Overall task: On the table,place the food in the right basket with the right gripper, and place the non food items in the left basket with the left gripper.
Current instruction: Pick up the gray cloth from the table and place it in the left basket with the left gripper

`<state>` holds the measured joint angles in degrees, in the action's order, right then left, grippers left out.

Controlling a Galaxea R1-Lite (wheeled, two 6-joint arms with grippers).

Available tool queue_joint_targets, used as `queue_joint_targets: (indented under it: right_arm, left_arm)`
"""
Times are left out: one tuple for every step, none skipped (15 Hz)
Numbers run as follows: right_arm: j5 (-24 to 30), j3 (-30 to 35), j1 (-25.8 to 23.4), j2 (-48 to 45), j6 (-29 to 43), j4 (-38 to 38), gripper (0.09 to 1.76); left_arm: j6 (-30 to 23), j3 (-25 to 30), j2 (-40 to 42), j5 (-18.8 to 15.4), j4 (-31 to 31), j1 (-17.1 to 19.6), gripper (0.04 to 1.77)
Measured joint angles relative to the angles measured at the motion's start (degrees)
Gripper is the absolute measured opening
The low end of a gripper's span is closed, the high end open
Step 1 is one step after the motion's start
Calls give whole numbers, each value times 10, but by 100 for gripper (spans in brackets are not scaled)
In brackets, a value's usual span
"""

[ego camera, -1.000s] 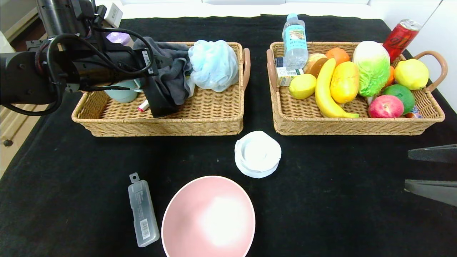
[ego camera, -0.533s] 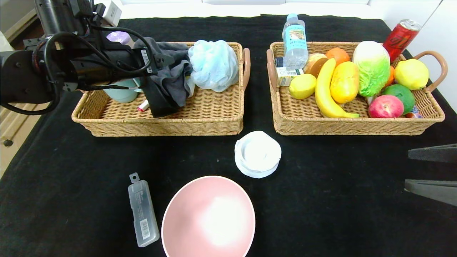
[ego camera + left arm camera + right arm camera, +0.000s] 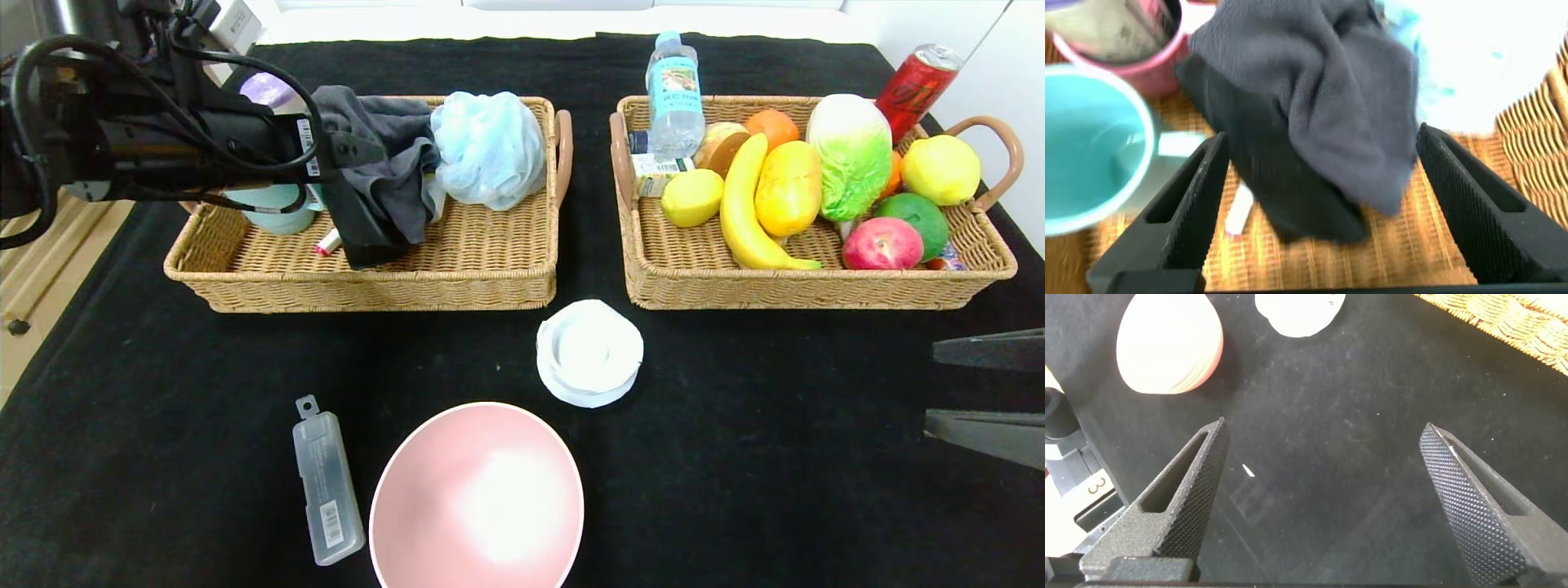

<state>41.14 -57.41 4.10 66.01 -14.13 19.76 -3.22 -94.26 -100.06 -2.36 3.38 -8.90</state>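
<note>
Grey crumpled cloth point(image 3: 1315, 122) lies in the left tan wicker basket point(image 3: 457, 269), released.
Left black two-fingered tool point(image 3: 1327, 200) hovers spread around it. Right black tool point(image 3: 1323, 506) parked spread over the black-clothed desk point(image 3: 735, 457). Yellow lemon point(image 3: 691, 197) sits in the right wicker basket point(image 3: 816, 286).

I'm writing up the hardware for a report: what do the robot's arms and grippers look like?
The left arm is a black tube with looping black cables and a white barcode sticker near the wrist. The left gripper is black, with two long, flat, tapering fingers faced with ribbed pads. The right gripper matches it: matte black, grainy, wedge-shaped fingers with hollow backs.
</note>
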Motion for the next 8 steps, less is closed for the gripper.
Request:
queue_joint_targets:
  right_arm:
    - [0, 0, 0, 0, 0, 0, 171]
    - [0, 0, 0, 0, 0, 0, 171]
    - [0, 0, 0, 0, 0, 0, 171]
    - [0, 0, 0, 0, 0, 0, 171]
    - [0, 0, 0, 0, 0, 0, 171]
    - [0, 0, -1, 0, 0, 0, 171]
    - [0, 0, -1, 0, 0, 0, 171]
    - [0, 0, 0, 0, 0, 0, 171]
  left_arm:
    - [0, 1, 12, 0, 31, -1, 167]
    - [0, 1, 22, 0, 65, -2, 168]
    - [0, -1, 35, 4, 103, -4, 168]
    - [-1, -1, 47, 17, 137, -10, 168]
    - [-3, -1, 59, 39, 168, -19, 169]
    - [-4, 1, 70, 59, 193, -28, 169]
    - [-7, 4, 80, 74, 220, -38, 169]
    - [-15, 8, 90, 85, 242, -47, 170]
